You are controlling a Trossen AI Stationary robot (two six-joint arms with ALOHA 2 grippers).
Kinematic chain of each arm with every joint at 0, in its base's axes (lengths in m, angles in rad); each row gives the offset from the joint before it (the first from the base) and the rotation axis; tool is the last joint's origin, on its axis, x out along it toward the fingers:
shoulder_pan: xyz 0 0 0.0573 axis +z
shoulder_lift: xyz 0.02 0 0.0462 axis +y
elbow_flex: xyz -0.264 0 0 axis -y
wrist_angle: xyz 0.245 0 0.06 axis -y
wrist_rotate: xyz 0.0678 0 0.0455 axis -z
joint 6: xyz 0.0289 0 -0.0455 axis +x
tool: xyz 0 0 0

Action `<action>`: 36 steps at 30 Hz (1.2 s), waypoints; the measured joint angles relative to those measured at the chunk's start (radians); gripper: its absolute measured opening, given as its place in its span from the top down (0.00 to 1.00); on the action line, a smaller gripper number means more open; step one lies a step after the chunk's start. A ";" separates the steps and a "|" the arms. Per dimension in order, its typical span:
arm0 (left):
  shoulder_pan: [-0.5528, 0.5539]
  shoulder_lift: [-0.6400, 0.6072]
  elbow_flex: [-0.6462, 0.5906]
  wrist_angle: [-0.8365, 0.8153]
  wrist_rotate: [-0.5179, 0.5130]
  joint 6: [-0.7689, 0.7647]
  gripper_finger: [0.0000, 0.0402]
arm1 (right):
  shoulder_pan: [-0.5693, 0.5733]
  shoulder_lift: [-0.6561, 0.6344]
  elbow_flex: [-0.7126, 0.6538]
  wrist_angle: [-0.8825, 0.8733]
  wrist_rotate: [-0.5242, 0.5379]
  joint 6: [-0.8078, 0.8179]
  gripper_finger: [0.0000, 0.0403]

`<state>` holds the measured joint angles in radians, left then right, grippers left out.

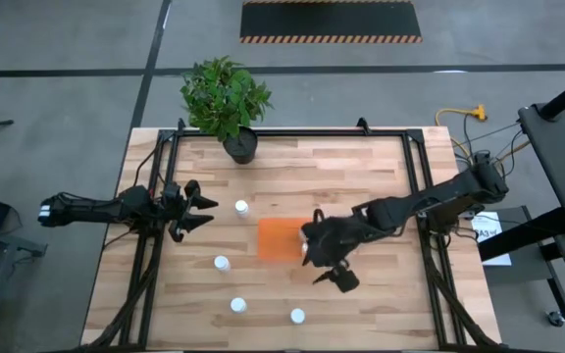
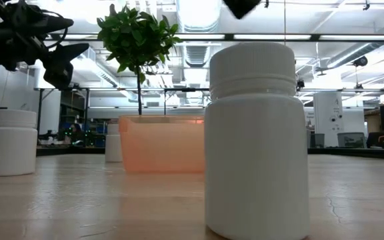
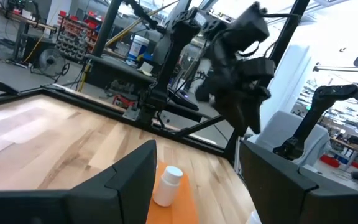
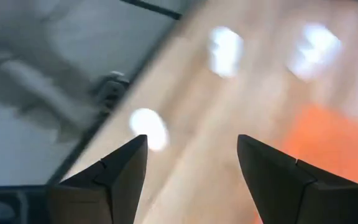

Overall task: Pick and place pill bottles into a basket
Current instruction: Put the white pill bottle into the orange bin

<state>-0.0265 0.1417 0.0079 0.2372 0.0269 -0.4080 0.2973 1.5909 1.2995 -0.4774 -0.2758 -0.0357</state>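
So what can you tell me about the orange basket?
The orange basket is a shallow rectangular tray, bright orange, and looks like slightly see-through plastic in the low view. It sits flat on the wooden table, near the middle. From above, no bottle shows inside the part that is visible. The right hand hangs over its right edge and hides that side, so I cannot tell what lies there. A white pill bottle stands apart from it, just beyond its upper left corner.

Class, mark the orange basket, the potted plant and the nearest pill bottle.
orange basket (image 1: 278, 238): high view, bare floor.
potted plant (image 1: 226, 96): high view, leaves.
nearest pill bottle (image 2: 257, 140): low view, body.
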 joint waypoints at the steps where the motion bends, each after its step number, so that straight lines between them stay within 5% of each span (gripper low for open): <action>1: 0.000 0.000 0.000 0.000 0.000 0.000 0.47 | 0.012 0.000 0.021 -0.045 0.076 0.072 0.41; 4: 0.000 0.000 0.000 0.000 0.000 0.000 0.47 | 0.033 0.000 0.059 -0.133 0.222 0.236 0.42; 13: 0.000 0.000 0.000 0.000 0.000 0.000 0.47 | 0.127 0.000 0.048 -0.148 0.194 0.354 0.43; 26: 0.000 0.001 0.000 0.000 0.000 0.000 0.47 | 0.282 0.012 0.029 -0.133 0.415 0.549 0.43; 36: 0.000 0.000 0.000 0.000 0.000 0.000 0.47 | 0.282 0.119 0.032 0.118 0.414 0.631 0.43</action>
<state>-0.0265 0.1413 0.0082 0.2367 0.0265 -0.4080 0.5797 1.7097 1.3319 -0.3599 0.1382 0.5955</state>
